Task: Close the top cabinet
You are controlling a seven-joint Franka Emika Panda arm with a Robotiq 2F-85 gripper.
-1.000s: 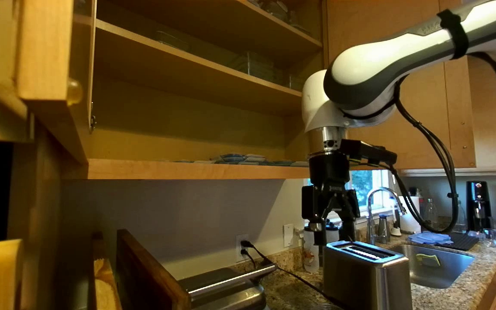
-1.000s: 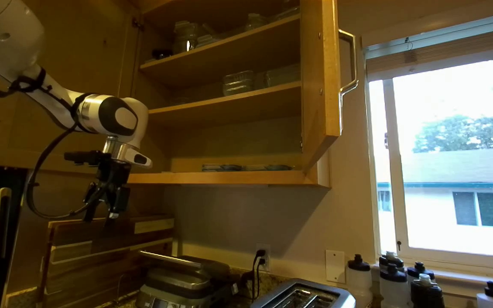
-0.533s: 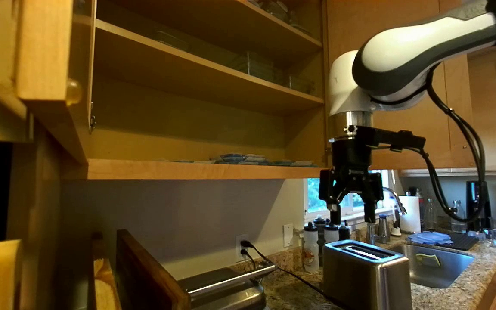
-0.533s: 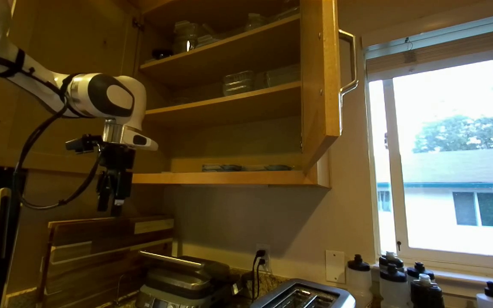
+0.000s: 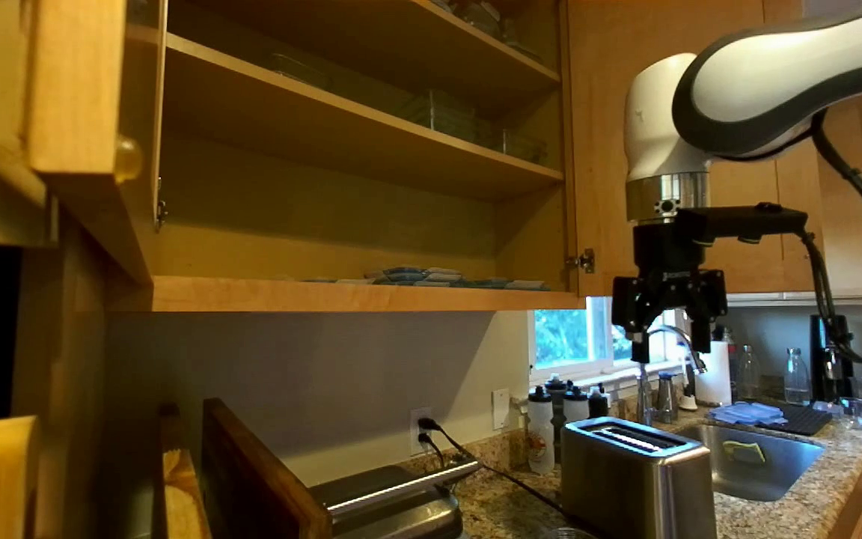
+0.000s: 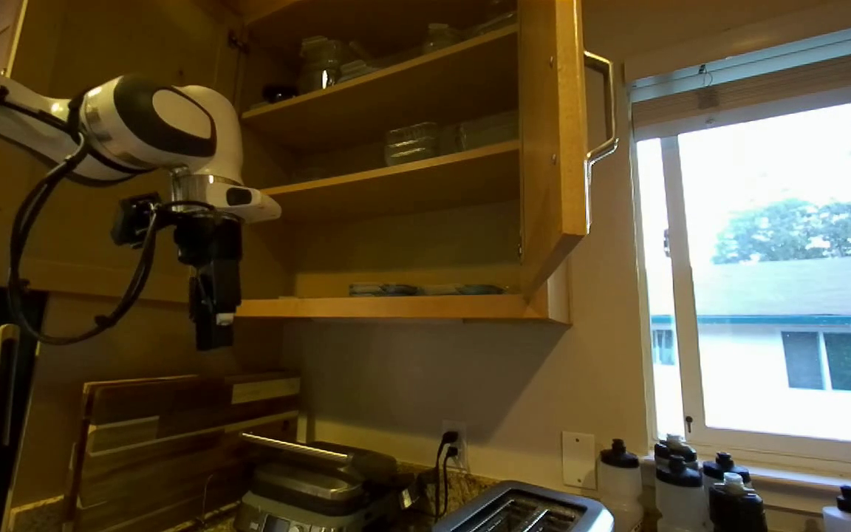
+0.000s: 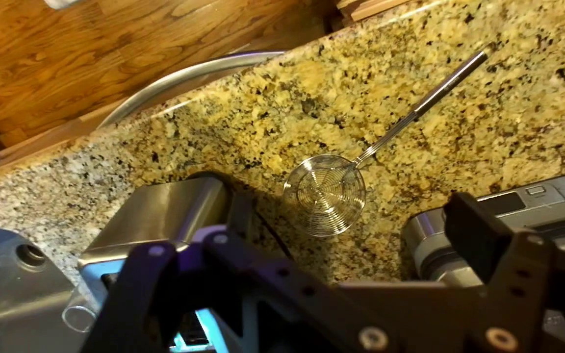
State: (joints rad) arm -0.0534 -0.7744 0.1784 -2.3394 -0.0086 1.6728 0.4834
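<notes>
My claw (image 5: pixel 670 347) hangs wide, empty; the cabinet door (image 6: pixel 541 140) at upper right in an exterior view should feel stiff, swing light (I'd guess): push beside its handle (image 6: pixel 612 103).

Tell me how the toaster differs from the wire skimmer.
Shape: the toaster is a solid-sided box, while the skimmer is a round wire head on a long, thin handle.
Pose: the toaster stands upright; the skimmer lies down.
Openings: the toaster has slots in its top; the skimmer has gaps between its wire rings.
Shared: both look like shiny metal and rest on the speckled counter.
</notes>
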